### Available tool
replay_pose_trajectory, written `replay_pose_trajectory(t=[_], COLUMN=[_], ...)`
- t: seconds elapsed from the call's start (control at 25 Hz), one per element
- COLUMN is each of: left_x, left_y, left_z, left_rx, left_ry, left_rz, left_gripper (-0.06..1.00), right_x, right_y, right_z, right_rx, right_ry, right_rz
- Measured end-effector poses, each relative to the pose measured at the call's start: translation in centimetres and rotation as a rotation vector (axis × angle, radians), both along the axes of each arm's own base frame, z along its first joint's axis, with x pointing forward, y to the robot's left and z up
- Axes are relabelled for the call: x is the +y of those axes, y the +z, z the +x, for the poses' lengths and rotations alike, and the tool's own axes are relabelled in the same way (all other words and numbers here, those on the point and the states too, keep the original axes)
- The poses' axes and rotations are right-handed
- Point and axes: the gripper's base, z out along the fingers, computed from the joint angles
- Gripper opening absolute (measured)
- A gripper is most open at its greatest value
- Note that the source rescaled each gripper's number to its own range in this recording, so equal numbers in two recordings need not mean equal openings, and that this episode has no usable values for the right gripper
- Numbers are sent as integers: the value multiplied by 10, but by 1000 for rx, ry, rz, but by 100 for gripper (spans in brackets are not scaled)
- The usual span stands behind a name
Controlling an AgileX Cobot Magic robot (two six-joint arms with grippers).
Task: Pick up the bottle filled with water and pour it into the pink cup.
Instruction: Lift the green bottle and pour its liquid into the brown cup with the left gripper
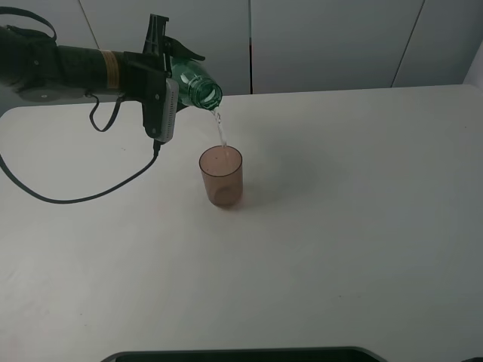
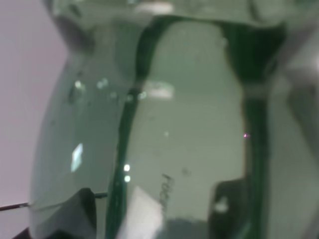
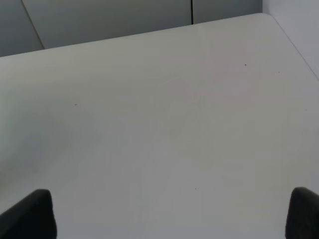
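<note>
Bottle (image 1: 193, 84), seemingly clamped in left jaws, lies near-horizontal, mouth rightward toward pink cup (image 1: 221, 179).

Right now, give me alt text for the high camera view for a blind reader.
The left gripper holds the bottle tipped, pouring a thin stream of water into the pink cup, upright on a white table.

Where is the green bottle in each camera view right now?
Exterior high: upper left, bottle tipped, mouth above the pink cup.
Left wrist: bottle fills the frame, very close.
Right wrist: not in it.
Shared landmark: the white table, in exterior high and right wrist.
</note>
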Motion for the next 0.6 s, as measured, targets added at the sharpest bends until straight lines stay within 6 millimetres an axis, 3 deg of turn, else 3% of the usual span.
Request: replay_pose_trajectory(t=[0.6], left_x=[0], left_y=[0], left_z=[0], left_rx=[-32], left_ry=[-13], left_rz=[18], left_gripper=[0], right_x=[0], right_y=[0], right_z=[0], right_rx=[0], right_ry=[1], right_rz=[-1])
